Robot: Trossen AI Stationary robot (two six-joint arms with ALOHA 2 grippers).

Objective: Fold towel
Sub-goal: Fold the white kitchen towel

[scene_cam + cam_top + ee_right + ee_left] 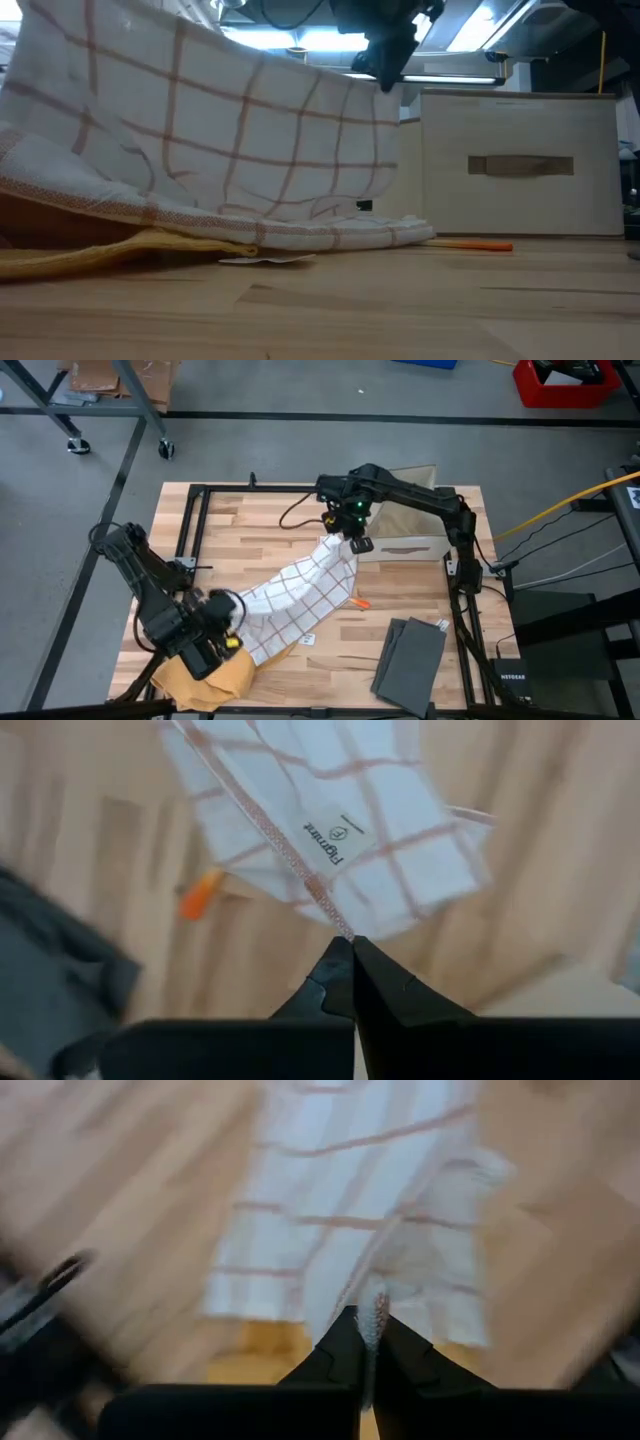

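**Towel stretched between two pincers above a wooden desk**

Towel, white with a thin reddish check, hangs in a long band across the middle of the desk. The left pincer is clenched on one end near the front left corner; the right pincer is clenched on the other end, lifted about as high near the back. In the low view the cloth sags from the raised ends down to the boards.

The desk is pale planked wood inside a dark metal frame. A mustard cloth lies under the towel's raised left end at the front left corner. A folded grey cloth lies at the front right. A light wooden drawer box stands at the back right, just beside the right pincer. A small orange object lies near the towel's edge.

Around the desk is grey floor, with a red bin at the far right and a yellow cable.
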